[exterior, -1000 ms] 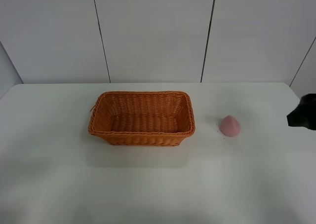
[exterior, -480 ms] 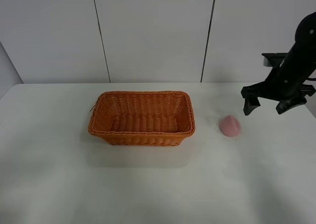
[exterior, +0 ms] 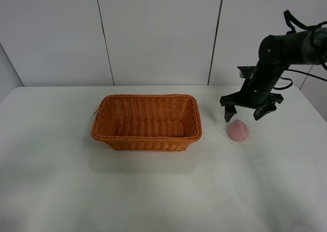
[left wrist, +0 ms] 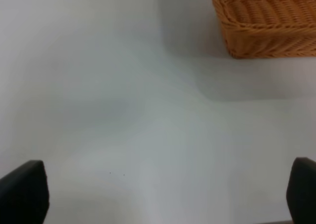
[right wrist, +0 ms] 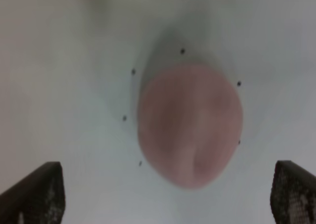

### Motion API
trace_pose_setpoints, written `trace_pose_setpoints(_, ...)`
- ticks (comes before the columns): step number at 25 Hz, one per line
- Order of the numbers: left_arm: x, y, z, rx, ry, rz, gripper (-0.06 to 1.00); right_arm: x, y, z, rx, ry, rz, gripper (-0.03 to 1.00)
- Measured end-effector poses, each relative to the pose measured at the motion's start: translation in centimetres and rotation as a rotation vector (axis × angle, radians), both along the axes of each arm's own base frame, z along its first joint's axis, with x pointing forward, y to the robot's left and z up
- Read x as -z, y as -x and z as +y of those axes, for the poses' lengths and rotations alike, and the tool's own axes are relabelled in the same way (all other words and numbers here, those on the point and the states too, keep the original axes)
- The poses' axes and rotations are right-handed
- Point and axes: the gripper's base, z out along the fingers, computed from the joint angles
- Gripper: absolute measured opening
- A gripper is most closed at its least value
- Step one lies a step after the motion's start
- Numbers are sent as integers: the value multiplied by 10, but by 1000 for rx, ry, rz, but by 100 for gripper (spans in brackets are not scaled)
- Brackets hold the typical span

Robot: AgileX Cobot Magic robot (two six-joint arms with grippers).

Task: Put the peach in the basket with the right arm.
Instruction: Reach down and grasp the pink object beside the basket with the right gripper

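Note:
The pink peach point(exterior: 238, 130) lies on the white table to the right of the orange wicker basket point(exterior: 147, 121). My right gripper point(exterior: 249, 111) hangs just above and slightly behind the peach, open, fingers spread wide. In the right wrist view the peach point(right wrist: 190, 123) fills the middle, between my two fingertips point(right wrist: 37, 192) at the picture's edges, not touching them. The left gripper point(left wrist: 158, 192) is open over bare table, with a corner of the basket point(left wrist: 261, 21) ahead of it. The left arm does not show in the exterior high view.
A white panelled wall point(exterior: 158, 32) rises behind the table. Small dark specks point(right wrist: 182, 51) dot the table around the peach. The basket is empty inside.
The right arm has swung in from the right edge of the exterior high view and come down over the peach. Peach and basket have not moved.

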Motion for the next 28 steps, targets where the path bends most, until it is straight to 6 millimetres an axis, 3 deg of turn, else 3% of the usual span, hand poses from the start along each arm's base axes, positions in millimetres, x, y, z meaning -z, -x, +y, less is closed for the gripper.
trace_pose_setpoints(11,0,0,0,0,0,0,99,40,-10,-9,31,17,29,64)
trace_pose_setpoints(23,0,0,0,0,0,0,99,68,-14,-8,34,14,49,62)
trace_pose_setpoints(25,0,0,0,0,0,0,99,68,-14,-8,34,14,49,57)
trace_pose_setpoints(28,0,0,0,0,0,0,99,68,-14,-8,30,19,48,35)
